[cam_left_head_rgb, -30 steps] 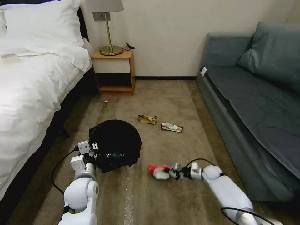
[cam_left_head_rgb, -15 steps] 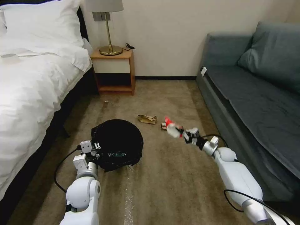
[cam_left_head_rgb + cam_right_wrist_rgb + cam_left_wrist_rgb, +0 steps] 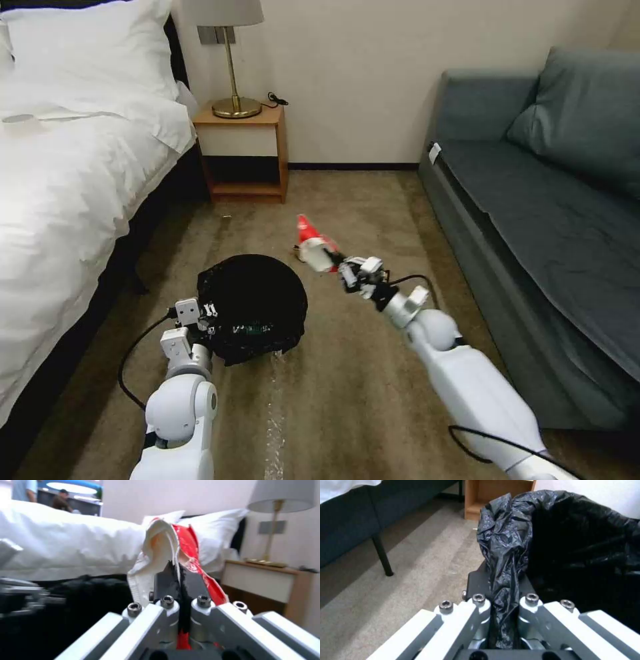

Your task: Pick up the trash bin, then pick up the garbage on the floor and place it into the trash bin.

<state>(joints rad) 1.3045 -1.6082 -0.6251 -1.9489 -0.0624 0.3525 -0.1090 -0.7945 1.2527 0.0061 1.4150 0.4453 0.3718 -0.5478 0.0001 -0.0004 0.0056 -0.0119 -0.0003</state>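
Observation:
The trash bin (image 3: 253,303), lined with a crinkly black bag, hangs just off the carpet at lower left. My left gripper (image 3: 202,315) is shut on its near rim; the left wrist view shows a fold of the black bag (image 3: 501,555) pinched between the jaws of that gripper (image 3: 501,590). My right gripper (image 3: 341,265) is shut on a piece of garbage, a crushed red-and-white paper cup (image 3: 312,244), and holds it in the air just right of and beyond the bin. In the right wrist view the cup (image 3: 163,552) stands up from that gripper (image 3: 176,575), with the bin (image 3: 73,610) at lower left.
A white bed (image 3: 73,173) runs along the left and a grey sofa (image 3: 533,200) along the right. A wooden nightstand (image 3: 245,150) with a brass lamp (image 3: 233,60) stands at the far wall. Brown carpet (image 3: 347,393) lies open between them.
My right gripper has lifted the cup from low on the carpet at the right and swung it up and left, toward the bin. The left gripper and bin have barely moved.

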